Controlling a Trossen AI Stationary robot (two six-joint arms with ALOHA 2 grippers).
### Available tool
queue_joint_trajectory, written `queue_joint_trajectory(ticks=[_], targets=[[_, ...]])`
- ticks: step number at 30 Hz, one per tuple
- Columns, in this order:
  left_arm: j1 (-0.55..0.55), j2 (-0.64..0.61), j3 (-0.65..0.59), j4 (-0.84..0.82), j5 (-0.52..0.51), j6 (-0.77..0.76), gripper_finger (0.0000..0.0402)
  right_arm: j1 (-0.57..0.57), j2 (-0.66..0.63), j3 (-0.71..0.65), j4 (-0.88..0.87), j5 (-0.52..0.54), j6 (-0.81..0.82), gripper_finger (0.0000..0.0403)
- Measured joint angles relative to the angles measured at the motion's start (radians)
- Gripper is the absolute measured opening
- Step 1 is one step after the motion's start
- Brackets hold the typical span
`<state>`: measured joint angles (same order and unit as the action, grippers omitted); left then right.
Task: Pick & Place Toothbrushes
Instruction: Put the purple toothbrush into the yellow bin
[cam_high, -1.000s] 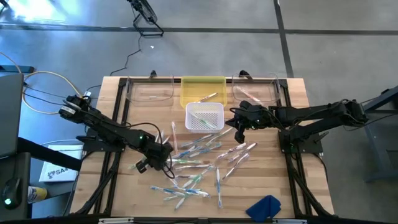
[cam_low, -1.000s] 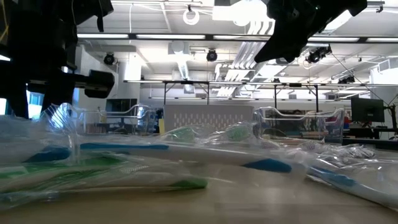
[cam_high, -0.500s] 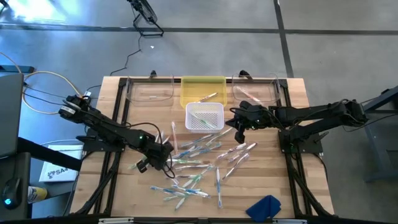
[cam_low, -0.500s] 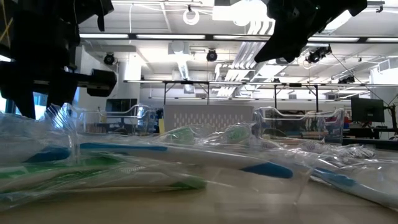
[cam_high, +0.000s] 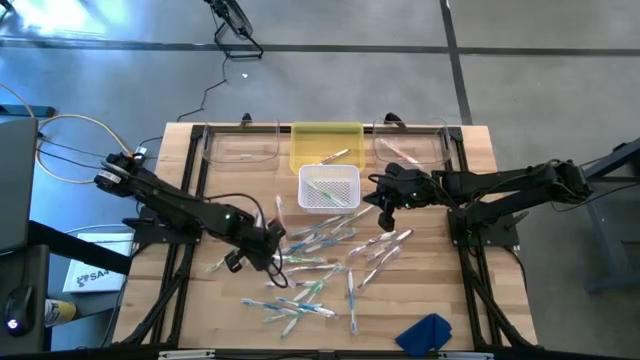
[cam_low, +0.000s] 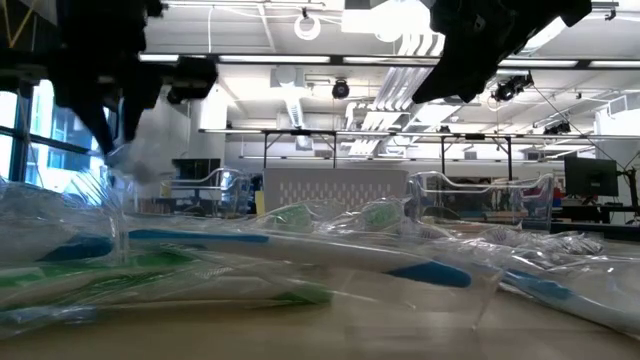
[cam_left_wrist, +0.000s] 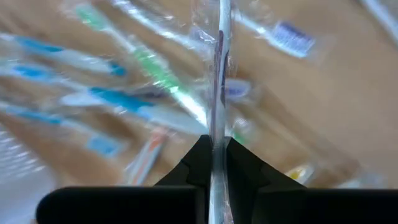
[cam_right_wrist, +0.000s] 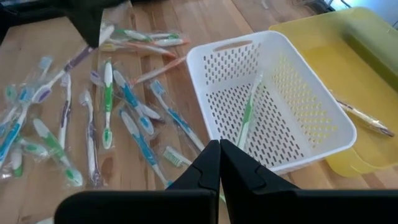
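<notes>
Slatted wooden table standing on grey concrete. Toothbrushes: thin plastic sticks in crinkled clear wrappers, lying scattered across the table's middle. Left gripper hanging over the scatter's left edge, pinching one wrapped toothbrush crosswise between dark fingers. Right gripper hovering just right of the perforated white basket, fingers pressed together, holding nothing. Yellow tray sitting behind the basket.
</notes>
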<state>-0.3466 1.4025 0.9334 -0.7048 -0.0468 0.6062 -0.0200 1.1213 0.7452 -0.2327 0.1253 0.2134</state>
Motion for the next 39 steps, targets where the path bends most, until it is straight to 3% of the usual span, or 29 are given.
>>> queue_joint_trajectory(ticks=[10, 19, 29, 39], targets=[[0.024, -0.001, 0.150, -0.140, -0.225, 0.018, 0.0022, 0.000, 0.000, 0.000, -0.005, -0.057, 0.000, 0.0002], [0.217, -0.021, 0.203, -0.110, -0.273, 0.026, 0.0022, 0.001, 0.000, 0.000, -0.028, -0.108, 0.004, 0.0002], [0.445, -0.031, 0.203, 0.143, -0.266, 0.127, 0.0022, 0.050, 0.000, 0.000, -0.079, -0.126, 0.052, 0.0002], [0.676, -0.028, 0.203, 0.482, -0.040, 0.047, 0.0022, 0.083, 0.000, 0.000, -0.078, -0.085, 0.011, 0.0002]])
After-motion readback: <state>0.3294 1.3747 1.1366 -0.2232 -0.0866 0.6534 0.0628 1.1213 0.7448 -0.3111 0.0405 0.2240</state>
